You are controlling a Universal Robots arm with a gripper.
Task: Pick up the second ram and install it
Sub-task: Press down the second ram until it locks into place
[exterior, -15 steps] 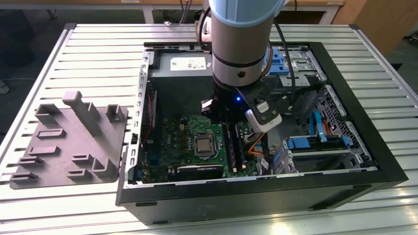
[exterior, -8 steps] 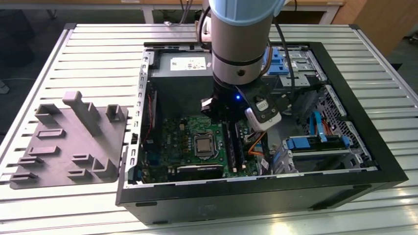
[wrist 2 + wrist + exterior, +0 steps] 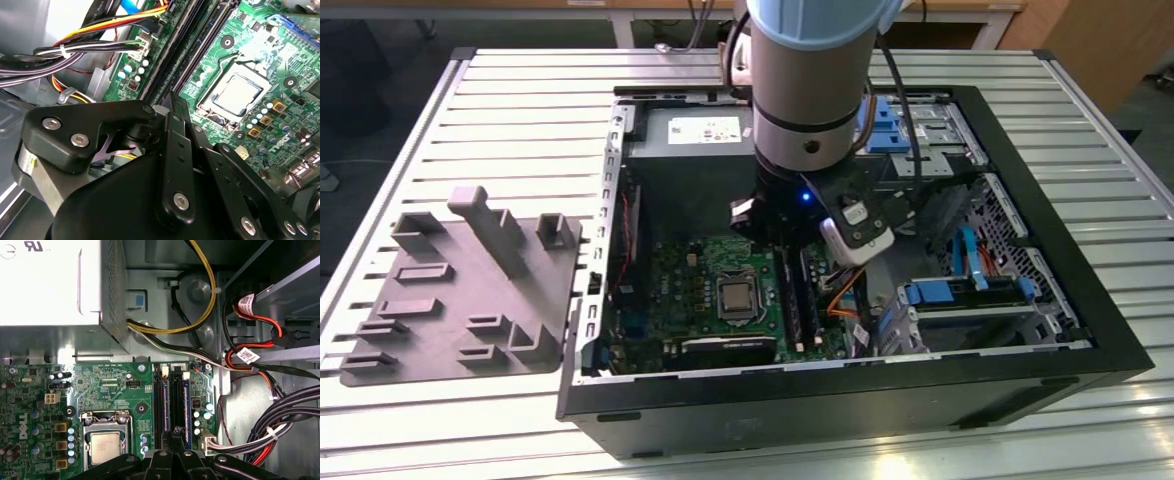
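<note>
The arm reaches down into the open computer case, which lies on the slatted table, and its hand is low over the black memory slots of the green motherboard, just to the exterior view's right of the processor socket. In both wrist views the fingers come together to a narrow tip directly above the slots. They look pressed together, yet whether a board is pinched between them cannot be told, since the linkage hides the tip. The second ram itself cannot be made out with certainty. A slim dark strip seems to sit in one slot beneath the hand, but that may be the slot alone. The grey tray, on the table to the exterior view's left of the case, carries no stick that can be seen.

As a judgement, the work stands at the seating stage. Doing it well calls for keeping the stick parallel to the slot, its notch matched, and pressing straight down and evenly so both end latches close, while staying clear of the bundled cables just beside the slots.
</note>
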